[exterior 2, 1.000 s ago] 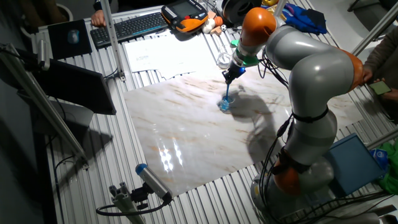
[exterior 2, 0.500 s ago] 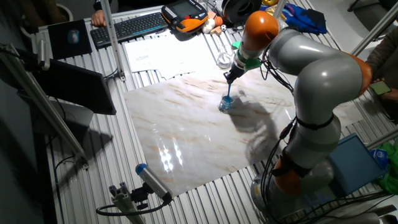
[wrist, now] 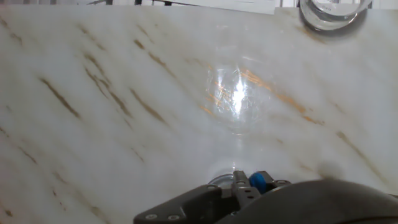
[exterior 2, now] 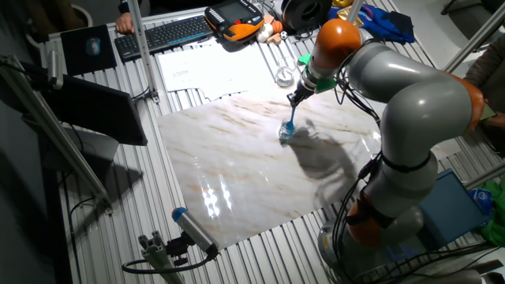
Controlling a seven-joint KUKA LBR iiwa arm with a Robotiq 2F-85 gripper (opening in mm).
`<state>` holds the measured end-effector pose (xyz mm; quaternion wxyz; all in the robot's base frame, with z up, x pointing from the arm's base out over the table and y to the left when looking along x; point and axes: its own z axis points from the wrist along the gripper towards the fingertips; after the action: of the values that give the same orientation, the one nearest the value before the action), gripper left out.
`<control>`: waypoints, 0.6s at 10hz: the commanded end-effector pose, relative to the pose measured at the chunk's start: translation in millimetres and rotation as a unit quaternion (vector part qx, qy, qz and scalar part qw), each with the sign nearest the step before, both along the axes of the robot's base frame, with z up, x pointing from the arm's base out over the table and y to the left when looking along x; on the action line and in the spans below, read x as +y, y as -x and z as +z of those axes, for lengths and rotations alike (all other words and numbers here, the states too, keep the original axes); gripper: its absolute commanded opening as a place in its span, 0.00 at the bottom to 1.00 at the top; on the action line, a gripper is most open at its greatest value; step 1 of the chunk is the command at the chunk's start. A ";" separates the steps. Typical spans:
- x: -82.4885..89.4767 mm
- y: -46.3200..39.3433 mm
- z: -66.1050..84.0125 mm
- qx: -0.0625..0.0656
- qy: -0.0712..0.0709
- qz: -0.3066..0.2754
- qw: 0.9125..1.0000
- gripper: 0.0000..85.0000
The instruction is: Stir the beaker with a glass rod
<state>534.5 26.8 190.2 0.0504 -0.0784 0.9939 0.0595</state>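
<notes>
In the fixed view the beaker (exterior 2: 286,133), a tiny blue-tinted glass cup, stands on the marble slab (exterior 2: 237,173) near its back right part. The glass rod (exterior 2: 291,119), thin and light blue, slants down from my gripper (exterior 2: 294,101) into the beaker. My gripper is shut on the rod's upper end, directly above the beaker. In the hand view only the gripper (wrist: 244,185) shows at the bottom edge, with a blue bit of the rod (wrist: 257,181) between its parts and a faint curved glass rim (wrist: 219,181) beside it.
An untinted clear glass vessel (exterior 2: 284,76) (wrist: 329,14) stands just behind the slab's back edge. Papers (exterior 2: 201,67), a keyboard (exterior 2: 166,33) and an orange pendant (exterior 2: 235,17) lie further back. A blue-tipped cylinder (exterior 2: 193,230) rests at the front left.
The arm's wrist and elbow have swung slightly to the right, carrying the gripper and the rod's top a little that way. The beaker stays in place.
</notes>
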 end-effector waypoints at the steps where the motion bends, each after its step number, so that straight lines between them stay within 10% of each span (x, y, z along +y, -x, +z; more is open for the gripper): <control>1: 1.1 3.0 0.6 0.001 0.000 -0.002 1.000 0.00; 4: -4.2 13.5 -1.4 -0.021 0.022 0.019 0.999 0.00; 6: -0.9 4.6 -6.2 -0.035 0.025 0.012 0.999 0.00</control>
<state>530.7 26.6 183.7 0.0831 -0.0924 0.9917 0.0340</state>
